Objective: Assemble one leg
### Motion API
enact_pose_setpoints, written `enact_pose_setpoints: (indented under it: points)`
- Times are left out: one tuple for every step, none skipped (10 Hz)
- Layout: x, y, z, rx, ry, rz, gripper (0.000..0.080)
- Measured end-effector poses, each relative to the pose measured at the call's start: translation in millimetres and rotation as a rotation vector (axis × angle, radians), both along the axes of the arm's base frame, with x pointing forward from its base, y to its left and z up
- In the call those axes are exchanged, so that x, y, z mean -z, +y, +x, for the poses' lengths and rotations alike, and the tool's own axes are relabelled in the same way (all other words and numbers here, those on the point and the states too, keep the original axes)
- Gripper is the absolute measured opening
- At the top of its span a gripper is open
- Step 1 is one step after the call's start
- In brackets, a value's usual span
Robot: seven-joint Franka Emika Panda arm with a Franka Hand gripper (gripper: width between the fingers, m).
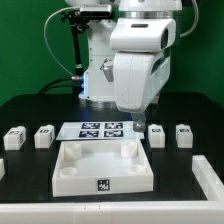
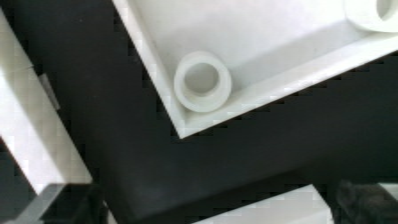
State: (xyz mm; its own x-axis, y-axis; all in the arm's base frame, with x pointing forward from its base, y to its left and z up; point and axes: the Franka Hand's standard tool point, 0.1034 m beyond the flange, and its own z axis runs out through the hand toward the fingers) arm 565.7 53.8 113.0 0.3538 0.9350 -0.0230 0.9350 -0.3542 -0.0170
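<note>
The white top panel (image 1: 100, 168) lies nearest, its corner socket (image 2: 201, 80) under my released, empty pincer (image 1: 140, 117). The closest leg (image 1: 157, 133) sits unpicked on the tabletop (image 1: 22, 108); descending here, I'd probably strike the panel instead.

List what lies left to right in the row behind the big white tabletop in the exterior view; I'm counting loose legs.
Far-left leg → second leg → marker board → third leg → far-right leg.
</note>
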Motion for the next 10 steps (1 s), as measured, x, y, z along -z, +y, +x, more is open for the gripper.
enact_pose_setpoints:
  points:
    - [3.3,-6.4,-2.5,-0.125,-0.015,0.000,0.0650]
    - [8.0,-20.4,-11.6,-0.277,-0.001,0.004,0.0650]
    - [12.1,-28.4,-13.4,-0.389,0.003,0.008,0.0650]
    - [12.5,-28.9,-13.5,-0.416,0.004,0.008,0.0650]
    - [12.5,-29.0,-13.6,-0.410,0.005,0.008,0.0650]
    - [12.7,-29.4,-13.6,-0.410,0.005,0.008,0.0650]
    - [13.0,-30.0,-14.1,-0.410,0.005,0.008,0.0650]
    - [19.4,-35.3,-23.6,-0.425,0.000,0.009,0.0650]
    - [34.3,-47.0,-46.5,-0.467,-0.015,0.013,0.0650]
    - [51.9,-56.6,-73.1,-0.466,0.002,0.023,0.0650]
